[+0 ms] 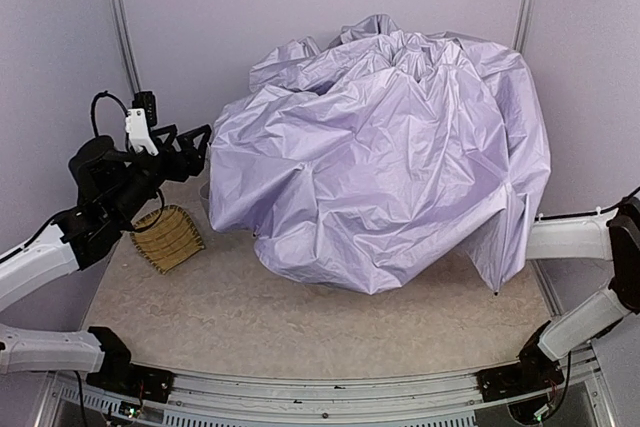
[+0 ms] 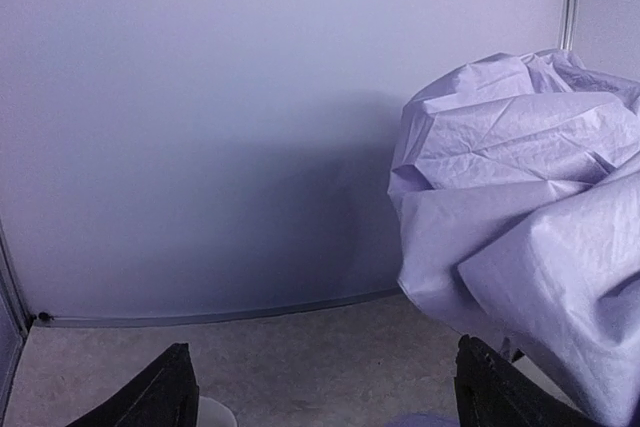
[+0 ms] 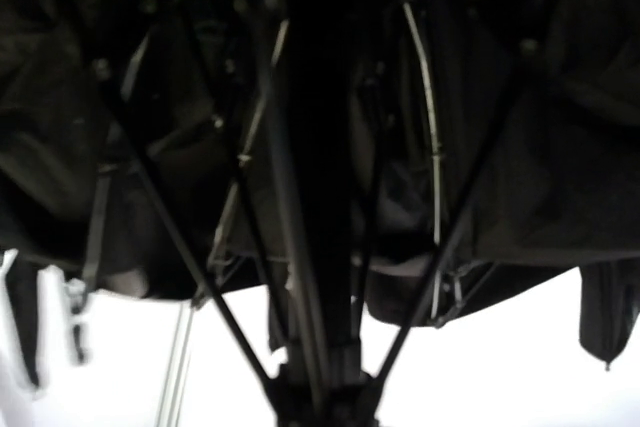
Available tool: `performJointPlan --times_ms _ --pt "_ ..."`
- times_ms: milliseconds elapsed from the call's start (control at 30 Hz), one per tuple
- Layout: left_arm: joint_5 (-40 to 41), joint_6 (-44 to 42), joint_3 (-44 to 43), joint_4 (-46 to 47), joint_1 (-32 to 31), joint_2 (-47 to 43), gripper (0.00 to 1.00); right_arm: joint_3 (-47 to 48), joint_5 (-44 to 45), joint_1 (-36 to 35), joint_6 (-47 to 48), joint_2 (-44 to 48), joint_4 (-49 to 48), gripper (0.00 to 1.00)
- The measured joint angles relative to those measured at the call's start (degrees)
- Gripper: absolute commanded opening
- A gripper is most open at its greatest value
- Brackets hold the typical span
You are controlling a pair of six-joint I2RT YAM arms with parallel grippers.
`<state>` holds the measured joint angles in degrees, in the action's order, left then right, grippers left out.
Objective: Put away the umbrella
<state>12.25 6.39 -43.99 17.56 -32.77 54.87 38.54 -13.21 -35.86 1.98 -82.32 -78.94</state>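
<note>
The umbrella (image 1: 380,157) is held up half collapsed above the middle and right of the table, its crumpled lavender fabric on top. In the left wrist view its fabric (image 2: 530,207) fills the right side. My left gripper (image 1: 195,142) is open and empty just left of the fabric's edge, its black fingertips (image 2: 165,392) spread wide above the table. My right arm (image 1: 570,237) reaches under the canopy, which hides that gripper from above. The right wrist view shows the black lining (image 3: 540,147), thin ribs and the dark shaft (image 3: 310,247) running down to my right gripper (image 3: 320,412), which looks closed on the shaft.
A woven straw basket (image 1: 168,237) lies on the table below my left gripper. A small white object (image 2: 215,412) sits at the bottom edge of the left wrist view. Enclosure walls (image 1: 200,7) stand close behind and to the sides.
</note>
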Motion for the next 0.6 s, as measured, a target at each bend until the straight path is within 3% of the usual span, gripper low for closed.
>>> performJointPlan --times_ms 233,467,600 --pt "-3.80 -1.70 -0.35 1.05 -0.57 -2.82 0.83 9.46 -6.43 0.28 2.19 3.21 10.86 0.00" --pt "-20.35 -6.47 -3.19 -0.39 -2.86 -3.28 0.83 9.49 -9.38 0.28 3.69 4.44 18.84 0.00" --pt "-24.52 -7.72 -4.35 -0.52 -2.97 -3.15 0.84 9.53 -11.67 0.28 3.96 5.99 23.47 0.00"
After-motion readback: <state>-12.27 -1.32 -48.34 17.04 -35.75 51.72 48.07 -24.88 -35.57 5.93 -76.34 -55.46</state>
